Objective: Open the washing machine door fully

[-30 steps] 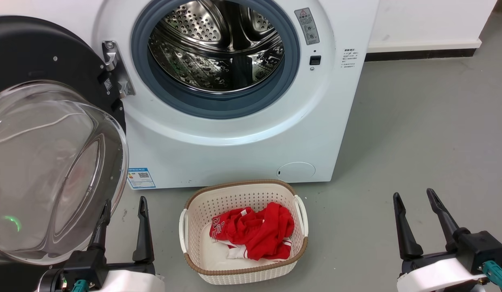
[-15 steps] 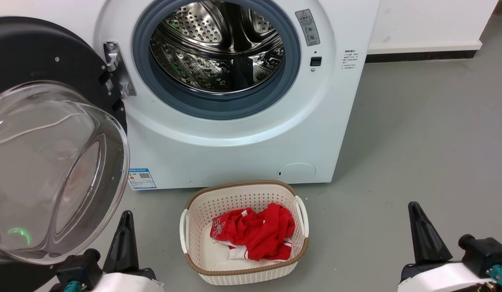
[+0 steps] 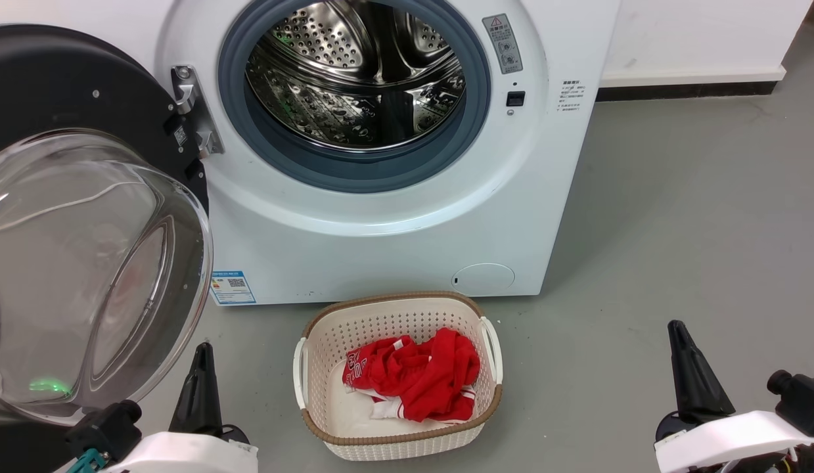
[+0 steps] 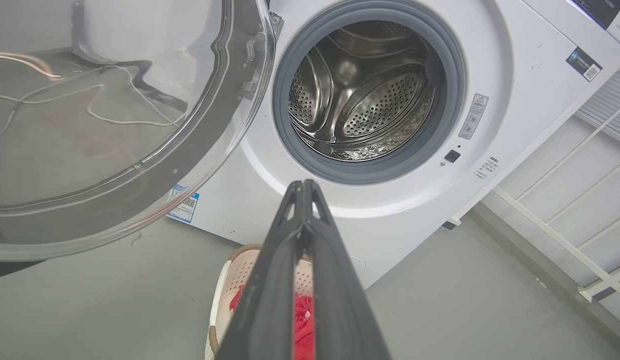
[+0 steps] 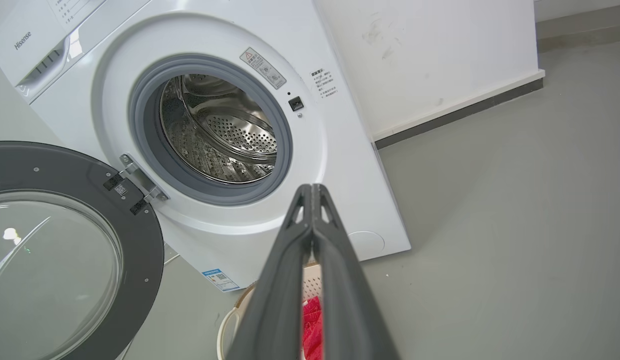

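We saw washing machine door (image 3: 65, 85) wide open, left of washing machine (image 3: 380, 230). Our left gripper (image 4: 303, 185), right gripper (image 5: 312, 188): jaws together, empty. Job looked done; keep clear.

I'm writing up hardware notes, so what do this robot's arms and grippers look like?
The left gripper and right gripper each have two long, tapering dark grey fingers with slotted tips, on black mounts. The forearms are white shells; a teal plug sits at the left wrist.
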{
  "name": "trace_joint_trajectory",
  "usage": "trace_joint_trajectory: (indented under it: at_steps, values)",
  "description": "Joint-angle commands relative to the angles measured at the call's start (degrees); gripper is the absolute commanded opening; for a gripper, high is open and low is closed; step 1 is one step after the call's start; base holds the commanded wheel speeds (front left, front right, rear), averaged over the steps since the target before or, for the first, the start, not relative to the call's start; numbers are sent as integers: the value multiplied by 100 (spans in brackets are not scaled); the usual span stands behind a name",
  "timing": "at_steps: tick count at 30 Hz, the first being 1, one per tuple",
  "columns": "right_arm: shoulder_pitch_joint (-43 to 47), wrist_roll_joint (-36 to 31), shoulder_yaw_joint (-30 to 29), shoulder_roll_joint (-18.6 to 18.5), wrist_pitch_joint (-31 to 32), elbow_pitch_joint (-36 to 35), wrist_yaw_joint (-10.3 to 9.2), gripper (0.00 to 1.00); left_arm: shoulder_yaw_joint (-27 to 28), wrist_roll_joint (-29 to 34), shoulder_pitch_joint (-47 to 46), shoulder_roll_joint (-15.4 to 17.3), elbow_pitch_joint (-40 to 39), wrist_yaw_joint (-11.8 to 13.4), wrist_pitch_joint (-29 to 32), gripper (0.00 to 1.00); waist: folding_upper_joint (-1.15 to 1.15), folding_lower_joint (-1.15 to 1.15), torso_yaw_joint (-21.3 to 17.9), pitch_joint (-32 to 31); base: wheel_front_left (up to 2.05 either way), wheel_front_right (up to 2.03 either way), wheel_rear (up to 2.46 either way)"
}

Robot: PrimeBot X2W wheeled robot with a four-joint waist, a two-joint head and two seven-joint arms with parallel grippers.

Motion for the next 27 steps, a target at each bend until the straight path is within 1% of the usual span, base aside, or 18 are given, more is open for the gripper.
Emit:
trace_joint_trajectory:
  at_steps: [1, 16, 17, 27]
  values:
    - [-169, 222, -2, -52, 24, -41, -1, 0, 31, -194, -191, 13, -48, -24, 42, 0, 0, 0, 2, 1, 0, 0, 0]
    - [-336, 1624, -34, -92, 248, 159, -1, 0, 94, -1498, -355, 13, 153, -112, 366, 0, 0, 0, 32, 13, 0, 0, 0]
    - [-370, 1879, -43, -97, 291, 193, -1, 0, 107, -1733, -393, 13, 190, -126, 429, 0, 0, 0, 37, 15, 0, 0, 0]
    - [-457, 2659, -77, -108, 431, 312, -2, 0, 148, -2470, -489, 12, 310, -180, 613, 0, 0, 0, 57, 23, 0, 0, 0]
